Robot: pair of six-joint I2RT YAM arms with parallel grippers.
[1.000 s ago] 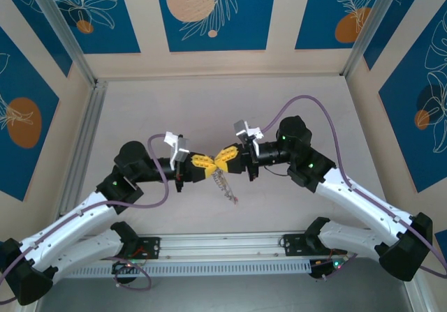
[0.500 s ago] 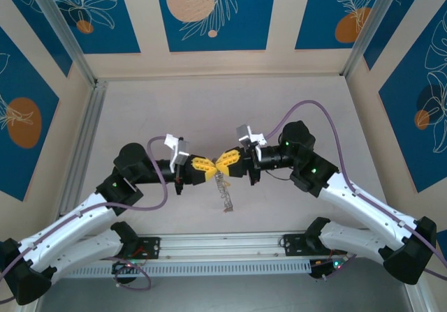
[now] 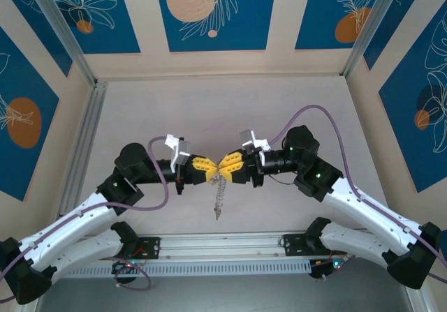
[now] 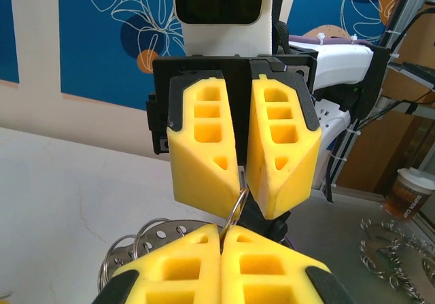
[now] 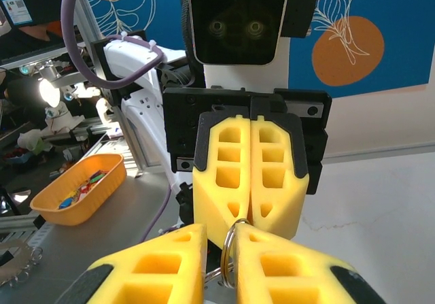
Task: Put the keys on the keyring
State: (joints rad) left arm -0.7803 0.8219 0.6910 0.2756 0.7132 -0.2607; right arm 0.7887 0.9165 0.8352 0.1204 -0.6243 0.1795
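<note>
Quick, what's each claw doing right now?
Left claw: closed, pinching the keyring.
Right claw: slightly open, with the keyring in the gap between its fingers.

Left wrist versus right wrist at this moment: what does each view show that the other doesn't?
Left wrist: silvery perforated metal pieces, probably the keys, beside its own fingers, and a paper cup at far right. Right wrist: an orange bowl of small colourful items on a grey bench. Both: the keyring pinched by the shut left gripper and standing between the slightly parted fingers of the right gripper, tip to tip.
</note>
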